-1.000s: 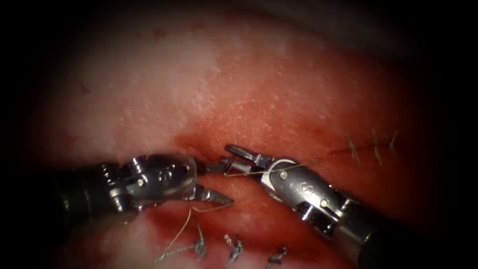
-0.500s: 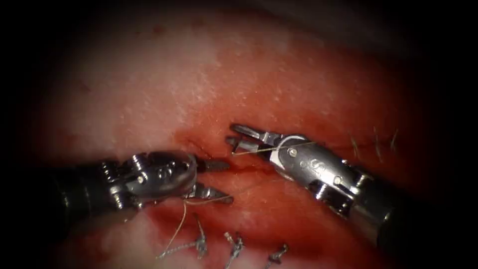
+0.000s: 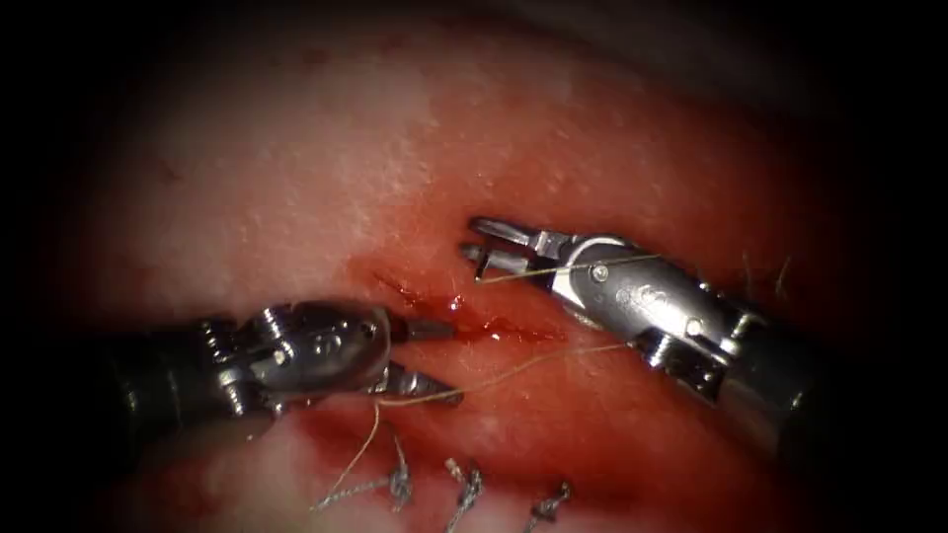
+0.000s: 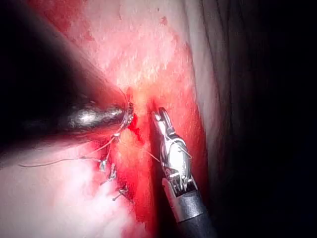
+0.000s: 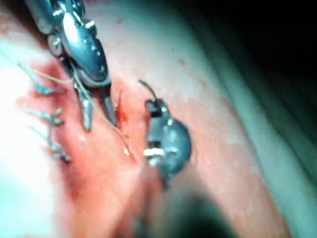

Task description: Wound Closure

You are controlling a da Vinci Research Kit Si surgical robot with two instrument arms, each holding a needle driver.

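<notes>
Right claw [image 3: 481,249] holds thread [image 3: 513,372]; left claw [image 3: 434,360] open

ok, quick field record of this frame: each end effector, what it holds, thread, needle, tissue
left end effector: jaws open, lower jaw touching the thread, nothing clamped
right end effector: jaws slightly apart around the thread; grip cannot be told
thread: runs from the left tool's lower jaw rightward across the cut, another stretch lies along the right tool
needle: cannot be made out
cut: open between the two tools, red fluid along it
cut ends of thread: row of knotted stitches below the left tool
tissue: pale above, reddened around the cut
</notes>
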